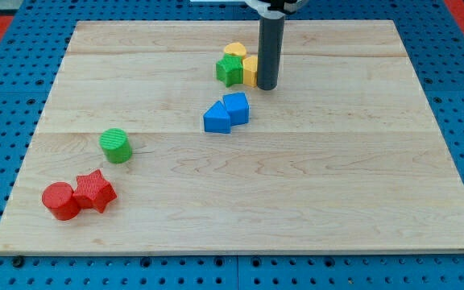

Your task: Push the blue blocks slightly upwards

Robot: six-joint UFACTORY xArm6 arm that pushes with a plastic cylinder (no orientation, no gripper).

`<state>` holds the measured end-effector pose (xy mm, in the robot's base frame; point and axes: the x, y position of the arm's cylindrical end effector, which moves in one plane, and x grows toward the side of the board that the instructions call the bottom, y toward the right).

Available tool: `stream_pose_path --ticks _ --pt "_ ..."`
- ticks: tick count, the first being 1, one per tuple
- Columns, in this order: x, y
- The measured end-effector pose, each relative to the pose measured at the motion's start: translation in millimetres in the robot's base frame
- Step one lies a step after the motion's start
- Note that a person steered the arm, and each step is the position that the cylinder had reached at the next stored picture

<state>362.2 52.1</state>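
Two blue blocks sit touching near the board's middle: a blue triangular block [216, 118] on the left and a blue cube-like block [236, 107] on its right. My tip [267, 86] is the lower end of the dark rod, above and to the right of the blue blocks, apart from them. It stands right beside a yellow block [250, 71].
A green star block [229, 70] and another yellow block [234, 51] cluster with the yellow one at the view's top middle. A green cylinder [116, 145] lies left of centre. A red cylinder [60, 200] and red star [95, 190] sit at bottom left on the wooden board [337, 177].
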Motion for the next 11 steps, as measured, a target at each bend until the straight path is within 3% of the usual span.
stream_pose_path --ticks 1,2,3,5,8,9,11 --pt "66 0" --pt "103 -17" --pt "107 -43" --pt "106 -97" --pt "57 -56" --pt "57 -56" --pt "12 -56"
